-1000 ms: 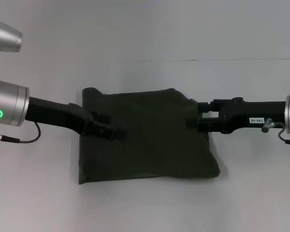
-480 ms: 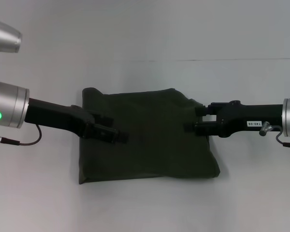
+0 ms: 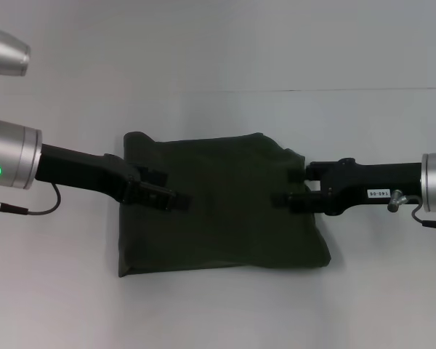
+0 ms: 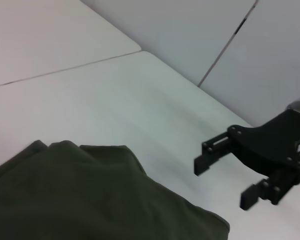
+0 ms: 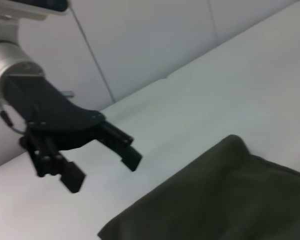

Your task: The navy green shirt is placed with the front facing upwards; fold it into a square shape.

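The navy green shirt (image 3: 225, 203) lies folded into a rough square in the middle of the white table; its print, collar and label are hidden. My left gripper (image 3: 171, 195) is over the shirt's left part. It also shows in the right wrist view (image 5: 104, 171), open and empty. My right gripper (image 3: 291, 190) is over the shirt's right edge. It shows in the left wrist view (image 4: 223, 182), open and empty. The shirt also shows in the left wrist view (image 4: 80, 200) and in the right wrist view (image 5: 215, 200).
The white table (image 3: 218, 313) spreads all round the shirt. A seam line (image 3: 334, 90) runs across the far side of the table. Pale wall panels (image 5: 150, 40) stand behind the table.
My right gripper has moved a little nearer the front of the table and inward over the shirt's right edge. My left gripper has hardly shifted. The shirt has not moved.
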